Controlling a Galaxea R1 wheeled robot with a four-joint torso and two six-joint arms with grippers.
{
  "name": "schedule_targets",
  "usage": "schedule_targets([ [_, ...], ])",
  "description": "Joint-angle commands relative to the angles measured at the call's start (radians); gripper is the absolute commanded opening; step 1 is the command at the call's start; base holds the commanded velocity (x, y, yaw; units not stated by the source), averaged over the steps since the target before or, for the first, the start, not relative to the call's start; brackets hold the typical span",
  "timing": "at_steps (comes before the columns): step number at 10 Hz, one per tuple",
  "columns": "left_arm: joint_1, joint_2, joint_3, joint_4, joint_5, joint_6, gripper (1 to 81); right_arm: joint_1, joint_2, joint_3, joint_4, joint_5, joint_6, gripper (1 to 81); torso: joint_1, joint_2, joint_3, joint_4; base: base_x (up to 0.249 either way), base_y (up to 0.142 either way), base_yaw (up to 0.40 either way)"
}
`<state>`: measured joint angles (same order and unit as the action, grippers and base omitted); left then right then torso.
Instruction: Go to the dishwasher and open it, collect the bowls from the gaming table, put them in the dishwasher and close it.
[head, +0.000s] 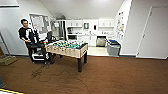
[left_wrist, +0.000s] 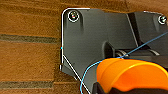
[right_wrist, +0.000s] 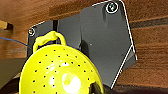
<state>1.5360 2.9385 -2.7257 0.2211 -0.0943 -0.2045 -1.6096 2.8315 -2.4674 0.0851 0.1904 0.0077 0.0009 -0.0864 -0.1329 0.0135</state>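
Ahead, brown carpet (head: 112, 77) is seen, with the football table (head: 67, 48) at centre left and a person (head: 26, 33) beside it. Farther back, a dishwasher (head: 101, 41) is set among white cabinets. An orange bowl (left_wrist: 130, 75) and yellow strainer bowl (right_wrist: 60, 72) are shown by the wrists; each pincer's grip cannot be told.

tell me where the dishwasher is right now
In the head view the dishwasher sits open in the white kitchen counter at the far end of the room, beyond the table-football table and just left of the grey bin.
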Motion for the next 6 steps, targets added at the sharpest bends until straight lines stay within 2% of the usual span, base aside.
schedule_targets([
  [1,-0.035,-0.011,-0.003,0.007,0.048,0.008,1.0,0.042,-0.015,0.007,-0.013,-0.046,-0.003,1.0,0.000,0.000,0.000,0.000,0.000,0.000,0.000],
  [6,-0.035,-0.010,-0.003,0.007,0.047,0.008,1.0,0.043,-0.015,0.007,-0.015,-0.046,-0.003,1.0,0.000,0.000,0.000,0.000,0.000,0.000,0.000],
])
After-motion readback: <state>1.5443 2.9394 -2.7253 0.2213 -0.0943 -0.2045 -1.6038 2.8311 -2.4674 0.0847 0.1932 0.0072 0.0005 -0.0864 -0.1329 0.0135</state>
